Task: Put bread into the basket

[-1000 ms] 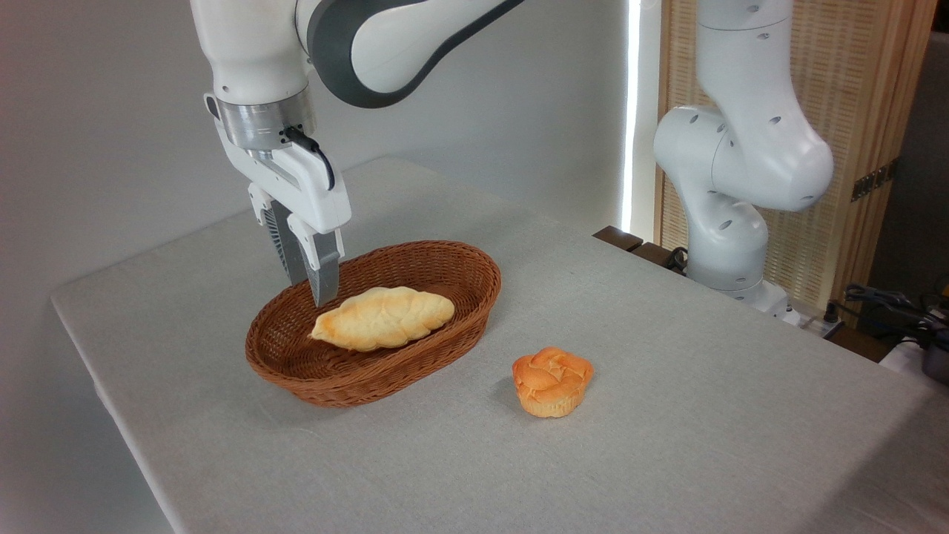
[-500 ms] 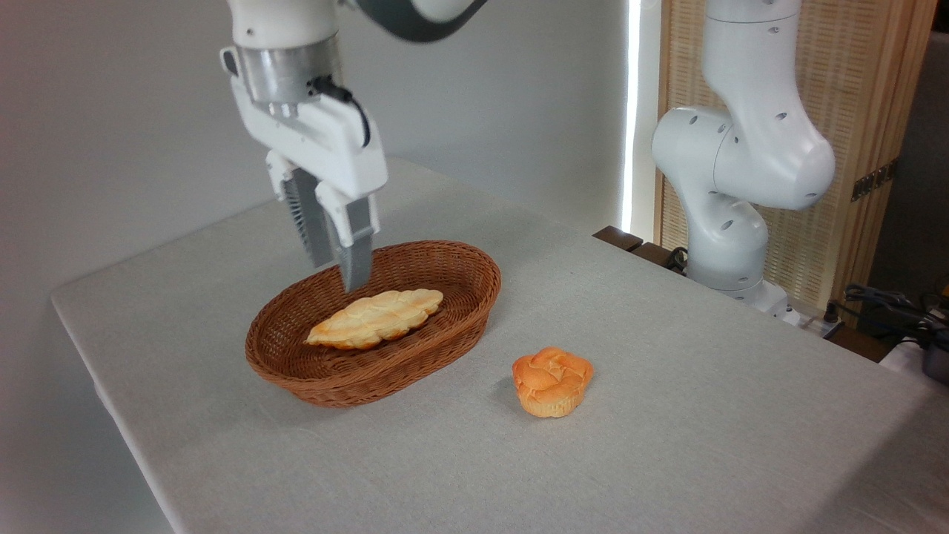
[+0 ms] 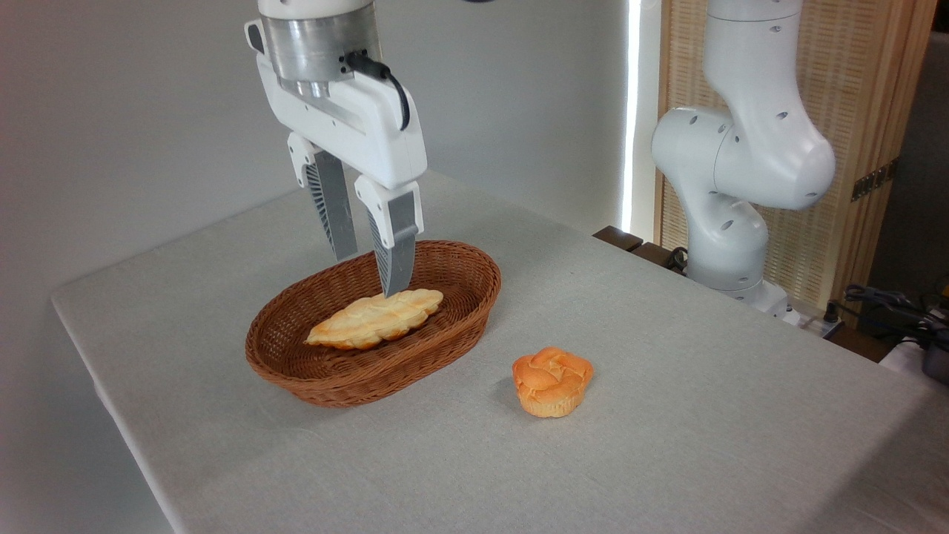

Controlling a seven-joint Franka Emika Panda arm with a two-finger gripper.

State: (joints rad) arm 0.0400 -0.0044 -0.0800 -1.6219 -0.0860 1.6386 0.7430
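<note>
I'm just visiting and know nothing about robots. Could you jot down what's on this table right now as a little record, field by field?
bread: long braided loaf lying inside the basket, not held
basket: oval brown wicker basket on the table
gripper: gripper open, empty, above the basket and loaf
other food: small round orange bun on the cloth, right of the basket, apart from it
table: covered with a light grey cloth
task state: bread appears to be in place

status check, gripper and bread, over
Gripper open, empty, above basket. Bread lying inside basket. Small bun on table, clear of the work.
</note>
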